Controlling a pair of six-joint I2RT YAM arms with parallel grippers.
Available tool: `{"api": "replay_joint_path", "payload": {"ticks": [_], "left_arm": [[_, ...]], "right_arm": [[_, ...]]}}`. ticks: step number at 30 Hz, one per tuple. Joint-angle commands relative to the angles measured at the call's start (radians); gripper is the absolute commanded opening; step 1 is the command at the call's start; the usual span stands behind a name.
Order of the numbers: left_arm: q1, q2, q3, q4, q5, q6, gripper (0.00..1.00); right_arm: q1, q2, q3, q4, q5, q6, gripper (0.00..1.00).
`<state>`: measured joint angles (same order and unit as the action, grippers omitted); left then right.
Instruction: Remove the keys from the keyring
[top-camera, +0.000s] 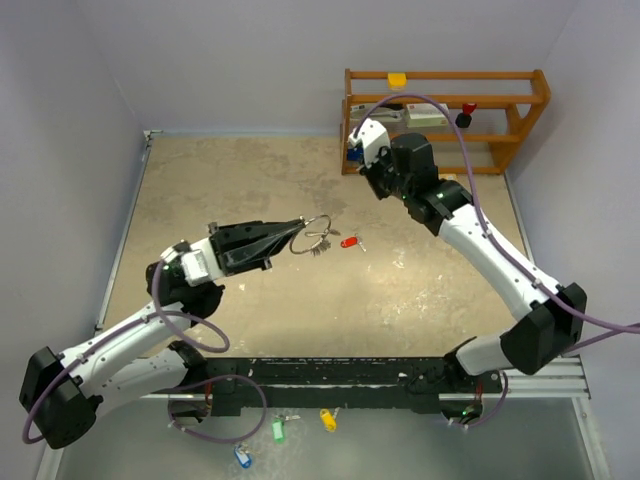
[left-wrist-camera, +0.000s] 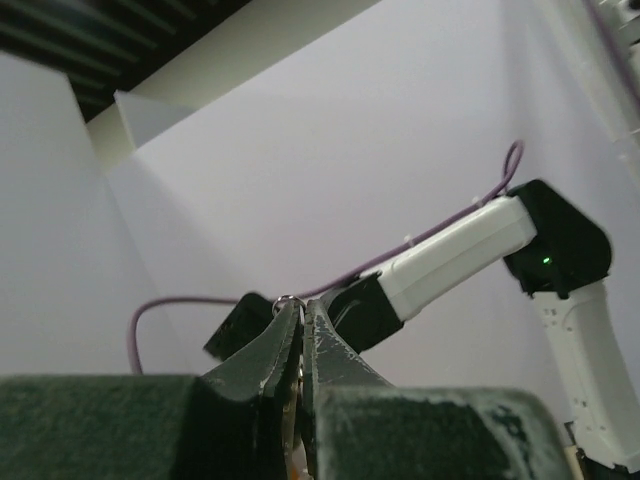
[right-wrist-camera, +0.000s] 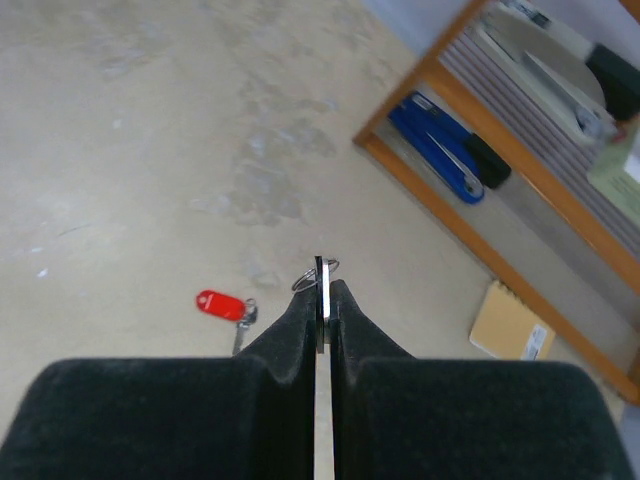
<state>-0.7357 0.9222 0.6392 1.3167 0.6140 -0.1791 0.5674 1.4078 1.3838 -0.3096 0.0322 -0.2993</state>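
My left gripper (top-camera: 298, 229) is shut on the keyring (top-camera: 312, 236), a thin silver wire ring held high above the table's middle. Several small silver keys (top-camera: 321, 244) hang from it. In the left wrist view the jaws (left-wrist-camera: 302, 310) are pressed together, with a bit of the ring (left-wrist-camera: 287, 299) showing at their tip. A red-tagged key (top-camera: 349, 241) lies loose on the table below the ring, and also shows in the right wrist view (right-wrist-camera: 220, 303). My right gripper (top-camera: 353, 158) is raised near the shelf, shut (right-wrist-camera: 322, 285) on a thin flat key seen edge-on (right-wrist-camera: 321, 300), which has a small ring (right-wrist-camera: 314, 273) at its tip.
A wooden shelf rack (top-camera: 520, 95) stands at the back right with a blue stapler (right-wrist-camera: 435, 145) and small items. A tan notepad (right-wrist-camera: 510, 322) lies by its foot. Green (top-camera: 278, 430), yellow (top-camera: 327, 420) and blue (top-camera: 241, 457) tagged keys lie below the arm bases.
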Motion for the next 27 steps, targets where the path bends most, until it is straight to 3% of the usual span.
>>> {"api": "replay_joint_path", "payload": {"ticks": [1,9,14,20,27], "left_arm": [[-0.001,0.016,-0.036,-0.257,-0.211,0.175,0.00],[-0.001,0.191,-0.111,-0.408,-0.620,0.222,0.00],[0.007,0.338,-0.167,-0.296,-0.834,0.170,0.00],[0.089,0.464,-0.186,-0.163,-0.838,0.085,0.00],[0.128,0.489,-0.202,-0.118,-0.823,0.039,0.00]], "right_arm": [[-0.061,0.050,-0.017,0.100,0.056,0.123,0.00],[-0.061,0.172,-0.025,0.185,-0.021,0.233,0.00],[-0.056,0.257,-0.040,0.242,-0.096,0.284,0.00],[-0.043,0.322,-0.049,0.299,-0.090,0.282,0.00],[-0.041,0.398,-0.027,0.322,-0.115,0.276,0.00]]}}
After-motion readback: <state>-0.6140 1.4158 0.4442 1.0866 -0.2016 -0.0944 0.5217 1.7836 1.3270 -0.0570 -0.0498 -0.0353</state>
